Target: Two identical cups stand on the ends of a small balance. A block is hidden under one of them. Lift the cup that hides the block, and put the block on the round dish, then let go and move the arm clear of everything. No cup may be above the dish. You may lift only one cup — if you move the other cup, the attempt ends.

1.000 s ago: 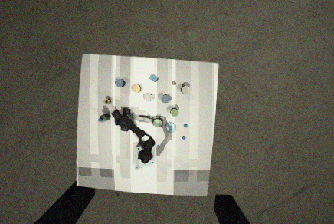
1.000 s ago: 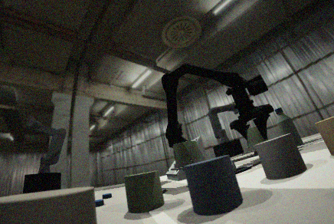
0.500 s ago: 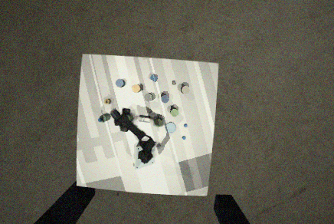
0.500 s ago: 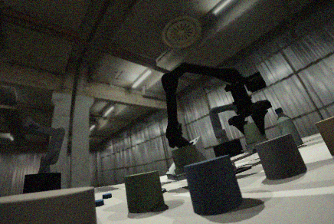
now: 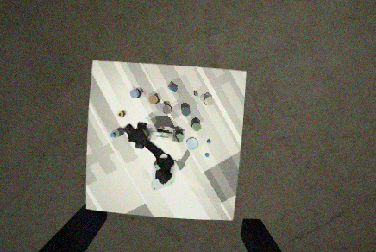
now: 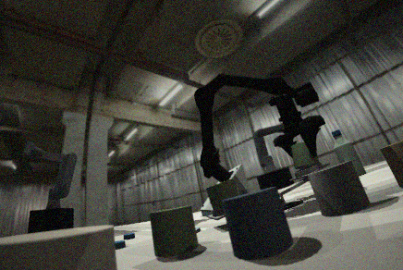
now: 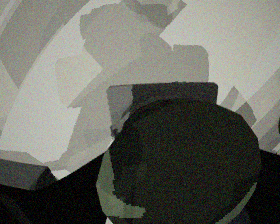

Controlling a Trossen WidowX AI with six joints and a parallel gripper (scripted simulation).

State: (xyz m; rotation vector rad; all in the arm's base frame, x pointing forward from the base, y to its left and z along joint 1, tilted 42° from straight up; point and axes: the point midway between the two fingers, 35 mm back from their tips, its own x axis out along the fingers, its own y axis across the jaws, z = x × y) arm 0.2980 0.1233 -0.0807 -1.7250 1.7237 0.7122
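Tool (image 5: 146, 133) (image 6: 302, 155) clenched around a green cup (image 6: 303, 154) (image 7: 187, 160) right of centre in the exterior view, above the pale worktop (image 5: 194, 204) (image 6: 337, 242)

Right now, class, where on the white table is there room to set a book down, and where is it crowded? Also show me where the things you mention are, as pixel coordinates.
Probably the strip between the arm's base (image 5: 156, 186) and the table's near left corner. Crowded: around the navy cup (image 5: 185, 110) (image 6: 257, 225), with other cups close by, and under the gripper (image 6: 302, 152).
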